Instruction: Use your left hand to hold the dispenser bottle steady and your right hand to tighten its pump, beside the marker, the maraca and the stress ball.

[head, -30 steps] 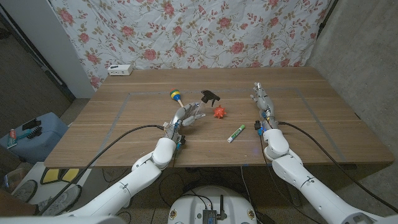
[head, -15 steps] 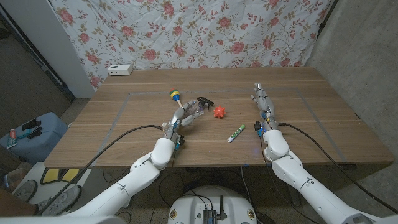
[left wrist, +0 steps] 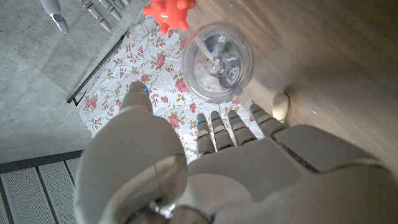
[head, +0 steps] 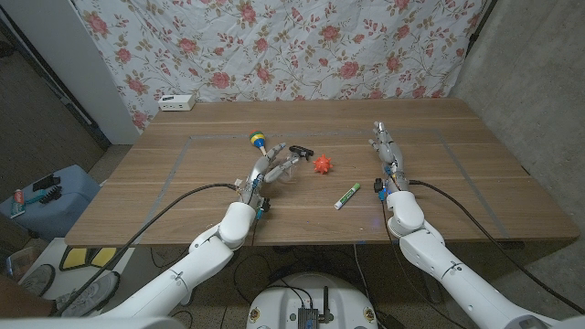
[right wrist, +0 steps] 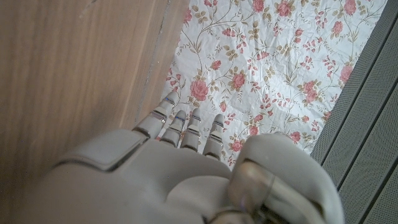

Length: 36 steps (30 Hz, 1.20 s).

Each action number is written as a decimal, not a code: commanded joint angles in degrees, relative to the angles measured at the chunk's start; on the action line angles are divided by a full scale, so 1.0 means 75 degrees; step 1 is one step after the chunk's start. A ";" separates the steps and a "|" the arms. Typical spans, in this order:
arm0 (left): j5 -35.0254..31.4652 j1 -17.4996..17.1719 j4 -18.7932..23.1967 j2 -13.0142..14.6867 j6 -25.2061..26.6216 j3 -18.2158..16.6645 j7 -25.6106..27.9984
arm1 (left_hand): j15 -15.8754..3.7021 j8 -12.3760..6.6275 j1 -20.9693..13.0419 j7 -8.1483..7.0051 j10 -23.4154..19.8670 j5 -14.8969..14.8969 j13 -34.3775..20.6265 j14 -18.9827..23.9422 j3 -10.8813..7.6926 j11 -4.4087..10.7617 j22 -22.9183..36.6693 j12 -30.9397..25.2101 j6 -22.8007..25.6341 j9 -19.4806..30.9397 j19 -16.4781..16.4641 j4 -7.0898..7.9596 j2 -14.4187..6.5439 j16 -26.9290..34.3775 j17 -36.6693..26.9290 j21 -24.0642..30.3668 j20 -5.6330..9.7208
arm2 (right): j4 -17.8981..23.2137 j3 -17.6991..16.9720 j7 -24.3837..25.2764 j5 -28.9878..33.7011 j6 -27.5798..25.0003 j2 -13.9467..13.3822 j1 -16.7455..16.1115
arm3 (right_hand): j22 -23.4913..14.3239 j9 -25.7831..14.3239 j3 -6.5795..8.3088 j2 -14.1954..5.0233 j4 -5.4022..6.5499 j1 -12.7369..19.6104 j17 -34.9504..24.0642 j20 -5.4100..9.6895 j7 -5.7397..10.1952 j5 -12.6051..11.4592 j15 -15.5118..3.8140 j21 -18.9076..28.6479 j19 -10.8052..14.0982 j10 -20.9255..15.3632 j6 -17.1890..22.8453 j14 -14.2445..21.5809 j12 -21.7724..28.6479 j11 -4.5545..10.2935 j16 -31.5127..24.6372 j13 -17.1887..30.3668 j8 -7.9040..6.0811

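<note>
Dispenser bottle (head: 291, 155) has tipped, pump pointing right.

Brown wooden table (head: 457, 174). On it: clear plastic dispenser bottle (head: 291, 156) lying down, red spiky stress ball (head: 322, 164), green-white marker (head: 346, 196), yellow-blue-green maraca (head: 259, 140), white box (head: 175, 102).

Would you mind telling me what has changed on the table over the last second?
The dispenser bottle, upright in the left hand a second ago, has tipped over and now lies on the table, its black pump toward the stress ball. The hand's fingers have opened and no longer grip it. The right hand, marker and maraca stayed put.
</note>
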<state>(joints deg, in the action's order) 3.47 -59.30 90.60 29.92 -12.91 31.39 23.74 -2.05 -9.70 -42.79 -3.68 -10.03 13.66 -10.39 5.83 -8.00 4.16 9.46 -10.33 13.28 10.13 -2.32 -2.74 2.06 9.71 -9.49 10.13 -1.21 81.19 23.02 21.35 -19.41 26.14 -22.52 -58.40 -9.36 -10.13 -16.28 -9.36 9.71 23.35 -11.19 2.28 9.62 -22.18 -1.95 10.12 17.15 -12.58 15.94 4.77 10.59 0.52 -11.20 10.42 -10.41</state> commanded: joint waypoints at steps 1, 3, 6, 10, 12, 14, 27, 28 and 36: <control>0.0315 -0.0076 0.0241 0.0119 -0.0166 -0.0238 -0.0247 | -0.0027 -0.0019 0.0159 0.0043 0.0128 0.0055 -0.0010 -0.0100 0.0004 -0.0027 0.0034 0.0012 -0.0097 -0.0005 0.0054 0.0123 -0.0113 -0.0004 -0.0019 0.0001 0.0068 | 0.0065 -0.0004 -0.0290 -0.0167 0.0043 -0.0087 -0.0017 | -0.0017 -0.0013 -0.0022 0.0005 -0.0050 -0.0094 -0.0001 0.0305 -0.0021 -0.0026 -0.0110 -0.0016 -0.0099 0.0092 -0.0128 -0.0090 -0.0014 -0.0019 0.0051 -0.0003 0.0027; 0.0394 -0.0076 0.0234 0.0113 -0.0246 -0.0279 -0.0293 | 0.0022 -0.0023 0.0299 0.0064 0.0224 0.0061 -0.0008 -0.0196 -0.0006 -0.0125 0.0034 0.0002 -0.0189 -0.0005 0.0092 0.0232 -0.0313 0.0004 -0.0024 0.0015 0.0147 | 0.0115 -0.0002 -0.0318 -0.0185 -0.0011 -0.0115 -0.0023 | -0.0017 -0.0013 -0.0026 0.0009 -0.0048 -0.0120 -0.0001 0.0306 -0.0036 -0.0027 -0.0100 -0.0019 -0.0137 0.0138 -0.0166 -0.0122 -0.0025 -0.0014 0.0057 -0.0004 0.0034; 0.0476 -0.0065 0.0228 0.0120 -0.0325 -0.0323 -0.0371 | 0.0056 -0.0011 0.0354 0.0093 0.0283 0.0055 -0.0006 -0.0253 0.0004 -0.0107 0.0033 0.0000 -0.0278 -0.0006 0.0116 0.0263 -0.0365 -0.0002 -0.0017 0.0018 0.0182 | 0.0178 0.0002 -0.0350 -0.0211 -0.0071 -0.0141 -0.0029 | -0.0017 -0.0014 -0.0032 0.0012 -0.0042 -0.0157 -0.0001 0.0312 -0.0088 -0.0028 -0.0091 -0.0016 -0.0167 0.0184 -0.0243 -0.0153 -0.0034 -0.0005 0.0060 -0.0004 0.0052; 0.0625 -0.0041 0.0190 0.0098 -0.0409 -0.0384 -0.0472 | 0.0107 -0.0021 0.0492 0.0147 0.0375 0.0039 -0.0003 -0.0324 0.0023 -0.0164 0.0033 -0.0004 -0.0344 -0.0006 0.0145 0.0348 -0.0482 0.0005 -0.0018 0.0027 0.0196 | 0.0252 0.0017 -0.0424 -0.0270 -0.0176 -0.0179 -0.0025 | -0.0018 -0.0014 -0.0038 0.0012 -0.0033 -0.0208 -0.0003 0.0317 -0.0122 -0.0029 -0.0082 -0.0013 -0.0205 0.0229 -0.0298 -0.0189 -0.0038 0.0006 0.0062 -0.0004 0.0055; 0.0659 -0.0023 0.0186 0.0103 -0.0387 -0.0405 -0.0504 | 0.0149 -0.0026 0.0558 0.0182 0.0419 0.0032 -0.0002 -0.0370 0.0014 -0.0212 0.0034 -0.0007 -0.0379 -0.0006 0.0163 0.0401 -0.0578 0.0005 -0.0023 0.0030 0.0193 | 0.0285 0.0026 -0.0490 -0.0328 -0.0239 -0.0202 -0.0015 | -0.0018 -0.0014 -0.0040 0.0010 -0.0029 -0.0236 -0.0004 0.0321 -0.0154 -0.0030 -0.0076 -0.0010 -0.0225 0.0265 -0.0340 -0.0218 -0.0044 -0.0010 0.0066 -0.0004 0.0061; 0.0699 0.0020 0.0170 0.0144 -0.0370 -0.0418 -0.0602 | 0.0169 -0.0029 0.0570 0.0187 0.0423 0.0028 -0.0002 -0.0377 0.0007 -0.0234 0.0034 -0.0014 -0.0389 -0.0007 0.0168 0.0411 -0.0612 0.0008 -0.0020 0.0032 0.0185 | 0.0286 0.0040 -0.0576 -0.0393 -0.0276 -0.0215 0.0010 | -0.0019 -0.0014 -0.0042 0.0004 -0.0022 -0.0276 -0.0005 0.0318 -0.0181 -0.0032 -0.0065 -0.0011 -0.0263 0.0315 -0.0394 -0.0268 -0.0051 0.0002 0.0074 -0.0004 0.0064; 0.1515 0.0348 -0.0365 0.0073 -0.0805 -0.0592 -0.1348 | 0.0256 -0.0046 0.0759 0.0325 0.0433 -0.0017 0.0001 -0.0362 -0.0026 -0.0320 0.0035 -0.0055 -0.0464 -0.0008 0.0083 0.0559 -0.0887 0.0045 -0.0027 0.0080 0.0136 | 0.0086 0.0144 -0.0960 -0.0633 -0.0275 -0.0156 0.0231 | -0.0019 -0.0015 -0.0046 -0.0011 -0.0005 -0.0393 -0.0009 0.0298 -0.0227 -0.0038 -0.0043 0.0014 -0.0291 0.0395 -0.0529 -0.0306 -0.0042 -0.0052 0.0057 -0.0004 0.0063; 0.1637 0.0414 -0.0478 0.0057 -0.0830 -0.0605 -0.1468 | 0.0277 -0.0042 0.0775 0.0342 0.0441 -0.0022 0.0001 -0.0362 -0.0036 -0.0334 0.0035 -0.0056 -0.0487 -0.0009 0.0085 0.0574 -0.0929 0.0047 -0.0027 0.0080 0.0114 | 0.0040 0.0156 -0.1054 -0.0702 -0.0248 -0.0140 0.0255 | -0.0019 -0.0016 -0.0046 -0.0013 -0.0004 -0.0405 -0.0009 0.0303 -0.0241 -0.0039 -0.0038 0.0020 -0.0283 0.0397 -0.0535 -0.0305 -0.0040 -0.0049 0.0053 -0.0004 0.0060; 0.2190 0.0603 -0.1204 -0.0159 -0.1429 -0.0695 -0.1942 | 0.0264 -0.0051 0.0819 0.0362 0.0445 -0.0050 0.0003 -0.0321 -0.0060 -0.0327 0.0034 -0.0069 -0.0509 -0.0012 0.0058 0.0604 -0.1036 0.0061 -0.0019 0.0088 0.0102 | 0.0100 0.0192 -0.1222 -0.0880 -0.0391 -0.0162 0.0299 | -0.0021 -0.0016 -0.0040 -0.0026 0.0000 -0.0497 -0.0008 0.0135 -0.0272 -0.0048 0.0039 0.0079 -0.0159 0.0409 -0.0527 -0.0289 -0.0019 -0.0049 0.0028 -0.0004 0.0024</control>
<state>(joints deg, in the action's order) 14.40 -56.81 87.65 30.30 -18.83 27.16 14.02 -0.08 -9.70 -36.51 -1.10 -6.67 13.43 -10.40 3.08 -8.40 2.04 9.46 -10.62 9.47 9.85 -1.31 1.41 -5.02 9.71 -9.48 10.41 -0.21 82.15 23.98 14.35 -24.27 23.94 -23.76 -56.90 -9.36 -10.14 -16.28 -9.60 9.71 20.09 -11.20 2.31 7.78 -22.18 -1.83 10.28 15.17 -9.60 12.05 2.61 10.15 -0.01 -10.76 10.42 -9.95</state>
